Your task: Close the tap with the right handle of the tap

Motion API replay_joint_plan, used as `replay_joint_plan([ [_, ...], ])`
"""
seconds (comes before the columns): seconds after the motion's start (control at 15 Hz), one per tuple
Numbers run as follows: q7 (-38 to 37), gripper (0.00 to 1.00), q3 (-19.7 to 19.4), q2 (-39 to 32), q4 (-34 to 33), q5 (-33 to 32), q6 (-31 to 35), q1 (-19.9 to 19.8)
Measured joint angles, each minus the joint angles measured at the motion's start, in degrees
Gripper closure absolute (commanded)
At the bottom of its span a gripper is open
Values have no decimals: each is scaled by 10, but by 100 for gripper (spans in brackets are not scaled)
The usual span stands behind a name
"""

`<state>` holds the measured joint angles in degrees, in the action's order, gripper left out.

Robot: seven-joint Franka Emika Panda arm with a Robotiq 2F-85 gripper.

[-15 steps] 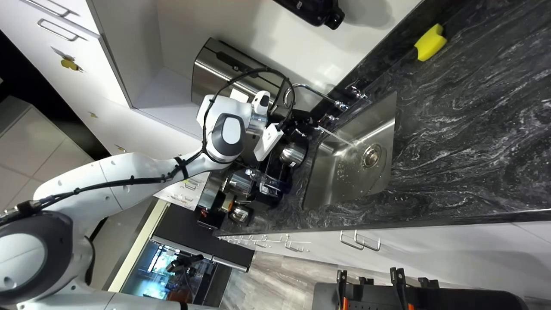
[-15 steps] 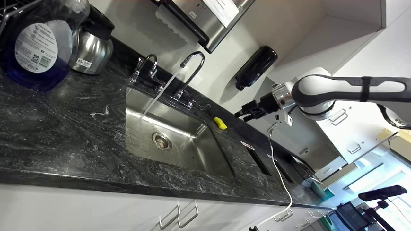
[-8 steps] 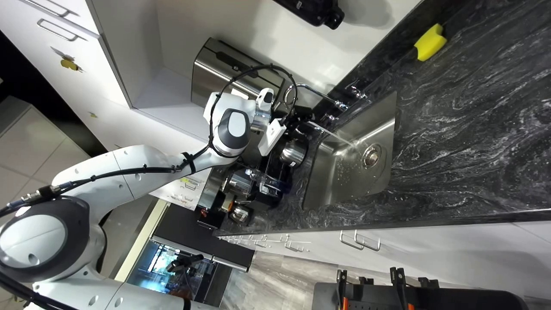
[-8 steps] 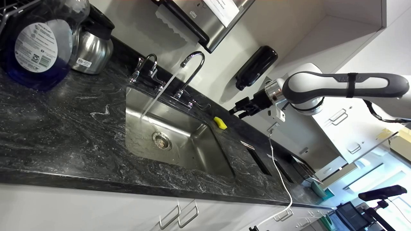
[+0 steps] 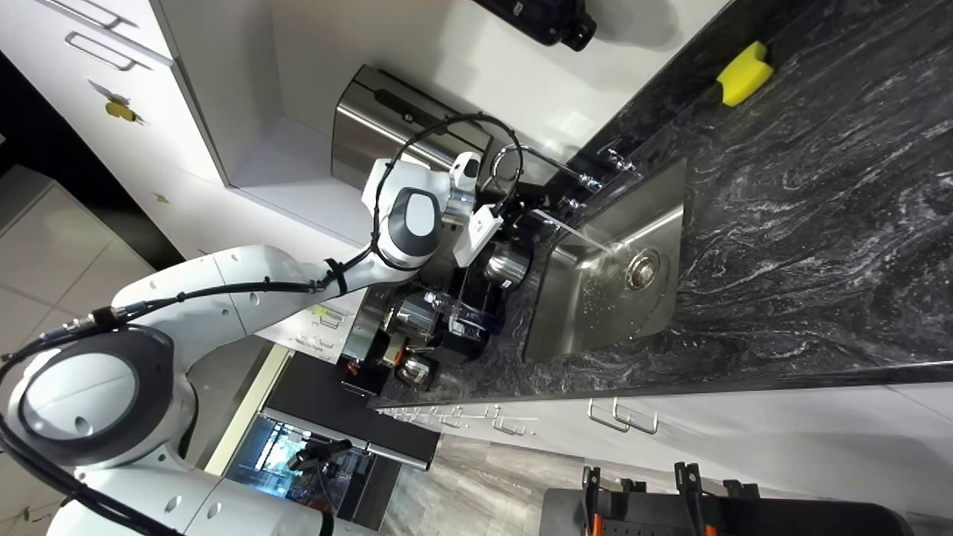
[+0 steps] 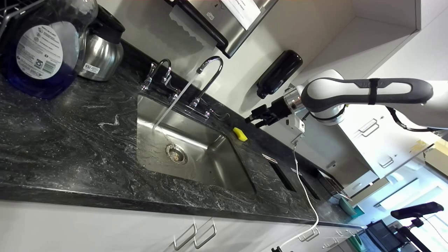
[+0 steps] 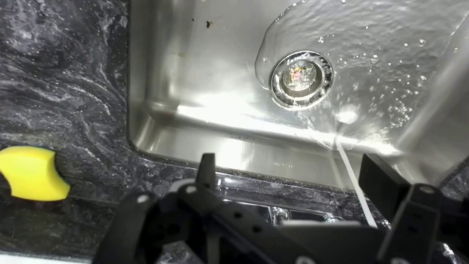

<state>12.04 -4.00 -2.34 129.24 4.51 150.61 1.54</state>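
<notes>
The tap (image 6: 219,71), a thin chrome arched spout, stands behind the steel sink (image 6: 224,157); it also shows in an exterior view (image 5: 547,159). A water stream (image 6: 176,99) runs into the basin. The right handle (image 6: 217,114) is a small chrome lever on the sponge side of the spout. My gripper (image 6: 253,122) is right of this handle, apart from it in that view. In the wrist view the gripper (image 7: 287,157) is open and empty, fingers wide apart. Part of the tap's chrome base (image 7: 280,213) shows between them; the gripper body hides most of the tap there.
A yellow sponge (image 6: 240,134) lies on the dark counter right of the sink. A smaller faucet (image 6: 166,62) stands left of the tap. A black dispenser (image 6: 280,74) and a steel towel dispenser (image 6: 229,31) hang on the wall. A steel pot (image 6: 101,59) stands at left.
The arm and gripper have moved towards the tap, leftward and slightly up in an exterior view. The tap, its handles and the running water look the same.
</notes>
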Motion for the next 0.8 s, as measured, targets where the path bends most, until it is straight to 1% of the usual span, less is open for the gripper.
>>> replay_joint_plan([
  [0.33, 0, 0, 17, -90, -86, -1, 31, -2],
  [0.6, 0, 0, 19, -160, -160, -26, 33, -11],
  [0.8, 0, 0, 19, -188, -189, -34, 33, -18],
])
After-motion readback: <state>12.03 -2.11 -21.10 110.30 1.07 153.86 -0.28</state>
